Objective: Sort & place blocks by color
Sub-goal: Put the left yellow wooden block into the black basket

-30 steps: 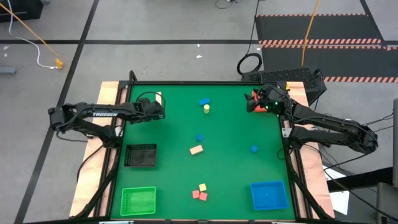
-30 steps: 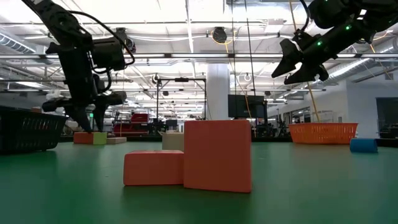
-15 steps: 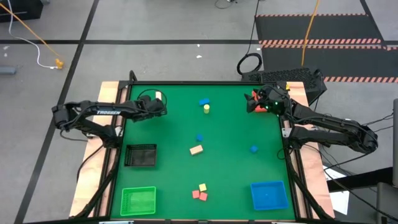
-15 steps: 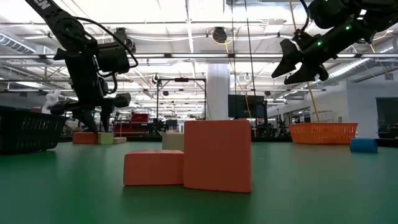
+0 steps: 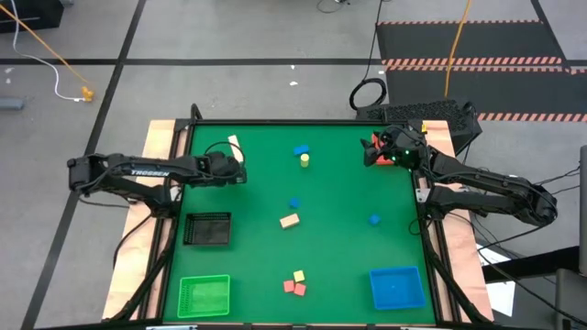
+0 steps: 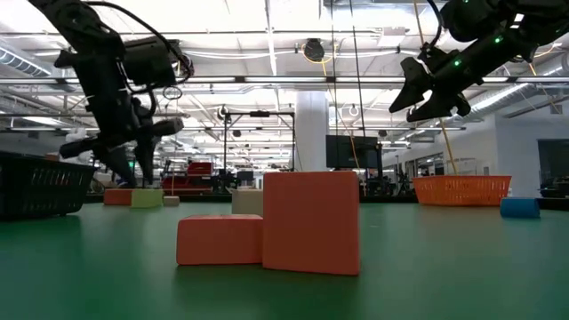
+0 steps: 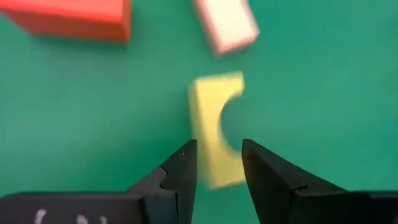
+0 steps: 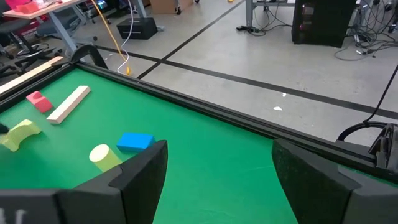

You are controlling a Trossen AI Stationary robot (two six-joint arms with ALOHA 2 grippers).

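Near the table's far left corner, the left gripper (image 7: 217, 165) hung directly over a yellow arch block (image 7: 213, 127) lying flat on the green table (image 5: 339, 238), its jaws narrowly apart and still above the block. The right gripper (image 5: 376, 149) waited, jaws wide, at the far right edge. The block appeared light, rigid and smooth, best gripped across its flat parallel sides, clear of the curved notch.

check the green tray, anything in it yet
Empty. From above, the green tray shows only its bare mesh floor; the blocks lie out on the table.
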